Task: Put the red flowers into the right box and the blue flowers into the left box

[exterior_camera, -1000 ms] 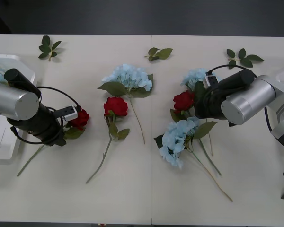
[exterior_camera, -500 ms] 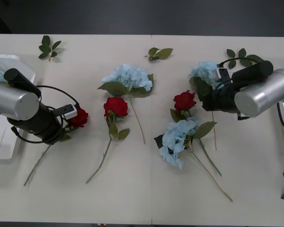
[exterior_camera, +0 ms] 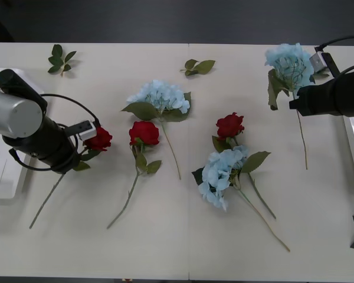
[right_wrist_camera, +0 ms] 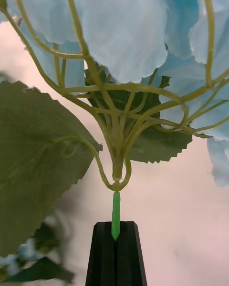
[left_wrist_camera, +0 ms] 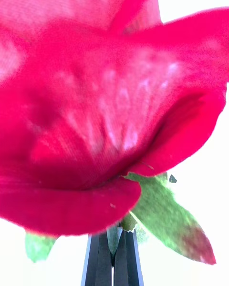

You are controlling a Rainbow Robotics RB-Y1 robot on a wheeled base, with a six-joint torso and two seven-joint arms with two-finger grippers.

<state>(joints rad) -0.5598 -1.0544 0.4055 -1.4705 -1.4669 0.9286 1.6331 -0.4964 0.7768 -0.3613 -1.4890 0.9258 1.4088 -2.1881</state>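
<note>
Pale-blue hydrangea (exterior_camera: 290, 63) hangs near the table's far right corner, its stem (exterior_camera: 302, 138) trailing toward us, pinched in our right gripper (right_wrist_camera: 115, 236). The left box (exterior_camera: 0, 177) lies across at the left edge. Our left gripper (left_wrist_camera: 114, 257) clamps a red rose (exterior_camera: 99, 139), probably lifted, beside that box on the cream table (exterior_camera: 177, 247).

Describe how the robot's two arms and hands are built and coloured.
Left arm: silver cylinder, then a black forearm with looping black cables and a small white-grey module. Right arm: black, with the same module and cable. Both the right hand and left hand have narrow black fingers.
</note>
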